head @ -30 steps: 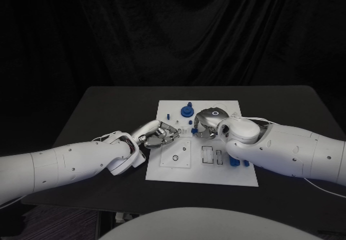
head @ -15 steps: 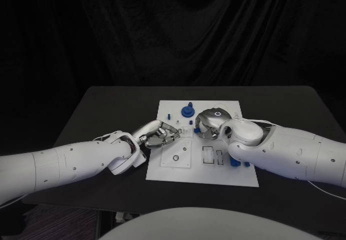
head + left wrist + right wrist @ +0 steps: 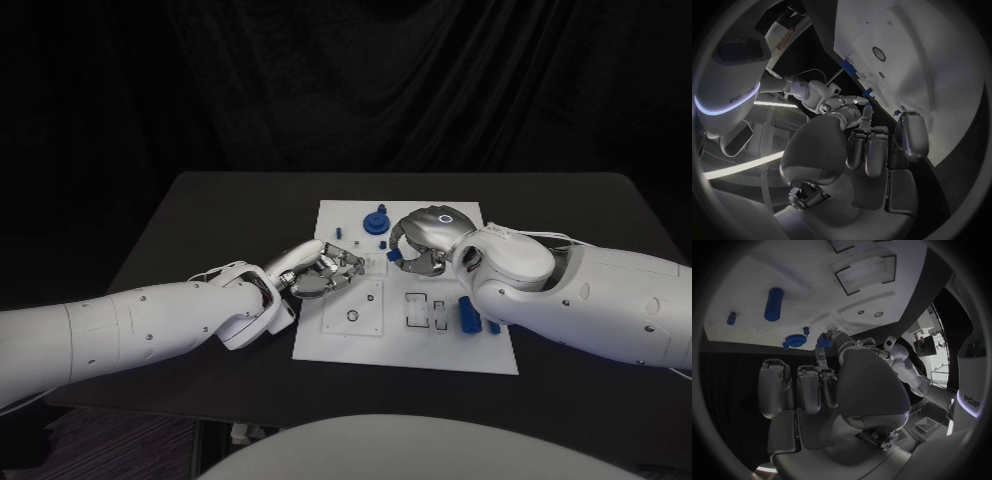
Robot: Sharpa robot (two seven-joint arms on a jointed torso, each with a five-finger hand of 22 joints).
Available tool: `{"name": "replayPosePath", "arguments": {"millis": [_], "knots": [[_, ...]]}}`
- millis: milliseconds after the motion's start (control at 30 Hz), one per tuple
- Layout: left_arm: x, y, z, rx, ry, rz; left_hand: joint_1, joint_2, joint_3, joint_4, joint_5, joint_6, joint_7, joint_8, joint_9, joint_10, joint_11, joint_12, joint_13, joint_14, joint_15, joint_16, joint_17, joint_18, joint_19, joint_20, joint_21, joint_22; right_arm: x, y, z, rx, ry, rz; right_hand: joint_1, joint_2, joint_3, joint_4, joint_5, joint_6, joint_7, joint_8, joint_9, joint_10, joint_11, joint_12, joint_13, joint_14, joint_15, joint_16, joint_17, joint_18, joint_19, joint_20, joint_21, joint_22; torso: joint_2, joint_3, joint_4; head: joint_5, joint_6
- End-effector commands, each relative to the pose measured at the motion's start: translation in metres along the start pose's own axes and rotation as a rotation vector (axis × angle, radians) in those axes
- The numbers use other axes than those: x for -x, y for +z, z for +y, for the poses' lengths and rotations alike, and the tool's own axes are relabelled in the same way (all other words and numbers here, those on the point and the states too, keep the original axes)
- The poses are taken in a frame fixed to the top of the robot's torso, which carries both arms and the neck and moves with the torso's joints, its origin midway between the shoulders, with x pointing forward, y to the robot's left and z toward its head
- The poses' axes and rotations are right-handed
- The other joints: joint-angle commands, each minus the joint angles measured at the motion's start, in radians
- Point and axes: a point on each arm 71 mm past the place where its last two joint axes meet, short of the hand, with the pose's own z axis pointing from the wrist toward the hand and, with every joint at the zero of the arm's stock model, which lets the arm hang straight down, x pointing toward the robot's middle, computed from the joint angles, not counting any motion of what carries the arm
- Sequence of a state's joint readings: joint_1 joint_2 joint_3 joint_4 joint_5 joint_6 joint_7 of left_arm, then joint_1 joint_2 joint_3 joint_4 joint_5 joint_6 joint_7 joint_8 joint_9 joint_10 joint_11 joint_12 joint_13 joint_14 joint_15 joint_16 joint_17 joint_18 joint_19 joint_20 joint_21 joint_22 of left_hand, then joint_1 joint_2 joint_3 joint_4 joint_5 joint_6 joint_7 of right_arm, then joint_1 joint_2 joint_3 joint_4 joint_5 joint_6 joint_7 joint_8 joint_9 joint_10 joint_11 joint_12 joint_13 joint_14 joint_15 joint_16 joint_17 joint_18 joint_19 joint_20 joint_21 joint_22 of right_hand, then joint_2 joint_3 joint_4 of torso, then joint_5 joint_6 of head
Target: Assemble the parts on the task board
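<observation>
**Both hands meet over the middle of the board**

The right hand [image 3: 423, 240] hovers over the far half of the task board [image 3: 346, 345], thumb and a finger pinching a small blue part [image 3: 824, 341], the other fingers curled beneath. It looks lifted so the piece is held clear of the plate. Just beyond those fingertips stands the round blue knob [image 3: 376, 221]; in front of the wrist a blue peg [image 3: 469, 315] lies flat on the board, waiting.

The left hand [image 3: 320, 270] sits at the board's near-left edge, fingers drawn together; whether anything is caught in them I cannot tell. My read: it is hovering over the board while the other works. Just past its fingertips lie the round socket [image 3: 351, 317] and the rectangular slots [image 3: 417, 310], unfilled, on the white board.
</observation>
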State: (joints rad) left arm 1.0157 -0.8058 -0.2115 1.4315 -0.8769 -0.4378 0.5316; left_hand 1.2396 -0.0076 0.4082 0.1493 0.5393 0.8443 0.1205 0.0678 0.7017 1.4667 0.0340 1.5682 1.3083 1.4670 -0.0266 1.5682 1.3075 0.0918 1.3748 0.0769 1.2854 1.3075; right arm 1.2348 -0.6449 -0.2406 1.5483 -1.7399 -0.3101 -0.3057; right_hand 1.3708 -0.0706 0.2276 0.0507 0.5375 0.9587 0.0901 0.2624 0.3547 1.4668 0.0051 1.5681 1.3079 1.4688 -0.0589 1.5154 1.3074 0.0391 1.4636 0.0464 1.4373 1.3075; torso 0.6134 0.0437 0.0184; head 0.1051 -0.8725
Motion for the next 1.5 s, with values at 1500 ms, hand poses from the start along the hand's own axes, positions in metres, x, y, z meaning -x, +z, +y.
{"name": "replayPosePath", "arguments": {"millis": [1500], "knots": [[-0.010,0.008,-0.006,-0.084,-0.029,0.033,0.041,-0.028,0.047,0.021,0.012,-0.127,0.009,-0.008,-0.247,0.104,-0.003,0.003,0.263,0.104,-0.001,0.003,0.263,-0.009,0.007,0.004,0.003,0.077,0.001,0.003,0.029,0.084,-0.023,0.024,-0.028,0.003,0.011,0.001,-0.090,-0.014,-0.016,0.096,0.146,0.104,-0.006,0.003,0.263,0.080,-0.008,-0.005,0.155,-0.006,0.053,-0.004,0.001,0.219,0.001,0.0025,0.0005,0.012,0.000]]}}
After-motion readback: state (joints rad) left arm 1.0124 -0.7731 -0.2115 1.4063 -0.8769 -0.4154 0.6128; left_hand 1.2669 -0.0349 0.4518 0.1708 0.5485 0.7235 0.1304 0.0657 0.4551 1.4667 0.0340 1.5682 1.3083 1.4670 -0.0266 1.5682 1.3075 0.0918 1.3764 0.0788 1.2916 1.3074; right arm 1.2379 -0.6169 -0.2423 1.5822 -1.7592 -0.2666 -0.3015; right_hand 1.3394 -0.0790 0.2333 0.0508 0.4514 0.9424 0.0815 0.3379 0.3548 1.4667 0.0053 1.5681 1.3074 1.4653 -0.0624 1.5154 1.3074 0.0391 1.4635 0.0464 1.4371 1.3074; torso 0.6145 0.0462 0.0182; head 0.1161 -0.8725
